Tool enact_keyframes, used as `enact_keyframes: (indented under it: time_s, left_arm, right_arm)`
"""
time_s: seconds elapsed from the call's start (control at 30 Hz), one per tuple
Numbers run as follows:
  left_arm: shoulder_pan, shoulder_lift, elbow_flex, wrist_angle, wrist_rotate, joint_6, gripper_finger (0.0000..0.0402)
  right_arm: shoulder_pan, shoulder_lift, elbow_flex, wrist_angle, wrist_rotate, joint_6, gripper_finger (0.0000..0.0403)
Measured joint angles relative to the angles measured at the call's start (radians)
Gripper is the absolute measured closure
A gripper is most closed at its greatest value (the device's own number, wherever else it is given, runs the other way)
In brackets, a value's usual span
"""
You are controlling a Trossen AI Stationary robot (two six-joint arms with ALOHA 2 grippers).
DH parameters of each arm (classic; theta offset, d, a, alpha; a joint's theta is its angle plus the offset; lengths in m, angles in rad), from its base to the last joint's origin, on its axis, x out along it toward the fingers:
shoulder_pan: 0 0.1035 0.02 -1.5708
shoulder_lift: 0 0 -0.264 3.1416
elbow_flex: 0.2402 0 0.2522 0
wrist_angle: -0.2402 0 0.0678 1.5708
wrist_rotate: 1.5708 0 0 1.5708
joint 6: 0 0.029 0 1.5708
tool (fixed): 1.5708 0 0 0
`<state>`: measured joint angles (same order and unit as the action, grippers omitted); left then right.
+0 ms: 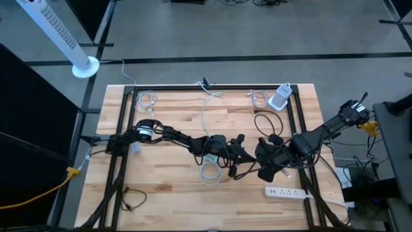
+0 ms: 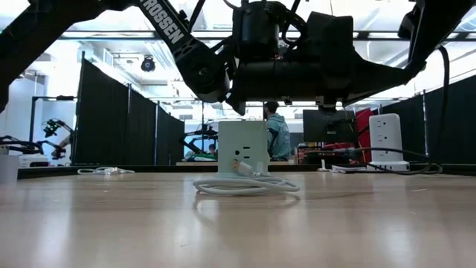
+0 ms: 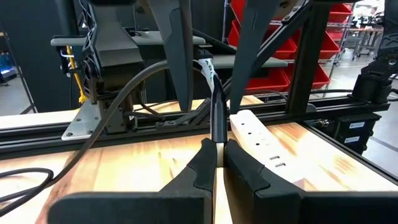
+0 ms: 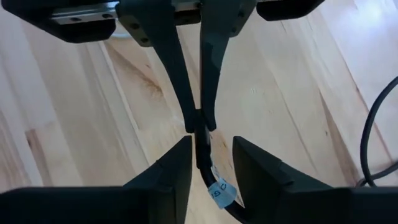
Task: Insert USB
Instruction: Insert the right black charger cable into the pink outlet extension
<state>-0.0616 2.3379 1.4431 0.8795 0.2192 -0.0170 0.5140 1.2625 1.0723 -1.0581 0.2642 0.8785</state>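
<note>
The black USB cable (image 4: 202, 152) carries a white and blue label (image 4: 221, 193) and ends in a dark plug (image 3: 217, 121). My left gripper (image 3: 216, 152), over the middle of the table (image 1: 235, 153), is shut on that plug. My right gripper (image 4: 210, 163) faces it from the right (image 1: 261, 164) and is open. Its fingers (image 3: 180, 62) stand on either side of the cable just behind the plug; I cannot tell whether one brushes it. The white power strip (image 1: 286, 192) lies flat near the table's front right. My left gripper pinches the plug end (image 4: 198, 122) of the black USB cable between its two fingertips (image 4: 171, 68). The fingers lie roughly level, coming from the table's left and along the cable's line. The plug is lifted clear of the table, and the cable runs away toward my right gripper.
A white cube outlet (image 2: 243, 149) with a coiled white cable (image 1: 209, 171) sits under my left arm. A white charger (image 1: 280, 96) and small cable coils (image 1: 147, 100) lie along the far edge. A black frame (image 1: 296, 129) borders the table.
</note>
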Motion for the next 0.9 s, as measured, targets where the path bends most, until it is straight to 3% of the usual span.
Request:
enact_keyframes:
  time_s: [0.33,0.73,0.9]
  left_arm:
    - [0.0,0.0,0.0,-0.001,-0.001,-0.003,0.0397]
    - [0.0,0.0,0.0,-0.001,-0.001,-0.003,0.0398]
    - [0.0,0.0,0.0,-0.003,0.0,-0.003,0.0398]
  right_arm:
    - [0.0,0.028,-0.002,0.0,-0.002,-0.017,0.0335]
    - [0.0,0.029,0.002,-0.005,-0.053,-0.025,0.0295]
    - [0.0,0.029,0.002,-0.01,-0.048,-0.026,0.0334]
